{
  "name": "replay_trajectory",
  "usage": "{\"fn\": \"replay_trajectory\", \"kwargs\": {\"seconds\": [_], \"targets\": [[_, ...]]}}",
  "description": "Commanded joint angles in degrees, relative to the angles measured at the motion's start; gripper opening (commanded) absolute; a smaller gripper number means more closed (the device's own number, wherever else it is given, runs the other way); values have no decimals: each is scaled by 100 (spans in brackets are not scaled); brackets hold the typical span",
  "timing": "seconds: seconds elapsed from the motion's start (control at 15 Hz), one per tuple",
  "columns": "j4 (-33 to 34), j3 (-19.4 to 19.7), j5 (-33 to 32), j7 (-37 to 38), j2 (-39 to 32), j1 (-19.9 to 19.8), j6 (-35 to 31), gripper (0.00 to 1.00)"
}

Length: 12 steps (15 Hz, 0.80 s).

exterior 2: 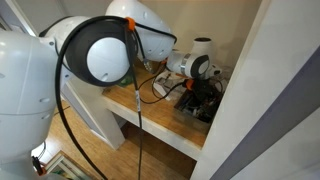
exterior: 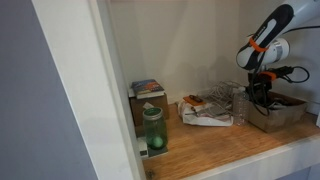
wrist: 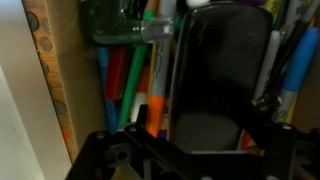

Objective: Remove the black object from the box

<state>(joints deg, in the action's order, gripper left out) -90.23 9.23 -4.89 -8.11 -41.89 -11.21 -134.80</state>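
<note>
Black object (wrist: 222,75) lies among coloured pens (wrist: 125,80) inside the box (exterior: 285,118), directly beneath the gripper (exterior: 260,90), its long axis running up the wrist view, though I cannot tell whether the jaws grip it.

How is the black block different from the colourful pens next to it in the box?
The blocky black object is wide and all black; the pens are thin and orange, green or blue. The black object is single; the pens are many, on both sides of it. Both lie in the brown box.
</note>
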Motion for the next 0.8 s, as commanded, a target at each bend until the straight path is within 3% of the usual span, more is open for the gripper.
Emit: {"fn": "replay_trajectory", "kwargs": {"seconds": [0.0, 0.2, 0.33, 0.4, 0.73], "targets": [[176, 26, -156, 113, -68, 23, 71, 62], [-6, 24, -137, 114, 196, 21, 85, 42], [-145, 23, -113, 119, 399, 16, 69, 38], [-238, 2, -84, 91, 540, 1, 80, 28], [-579, -128, 28, -101, 1121, -63, 253, 26]]}}
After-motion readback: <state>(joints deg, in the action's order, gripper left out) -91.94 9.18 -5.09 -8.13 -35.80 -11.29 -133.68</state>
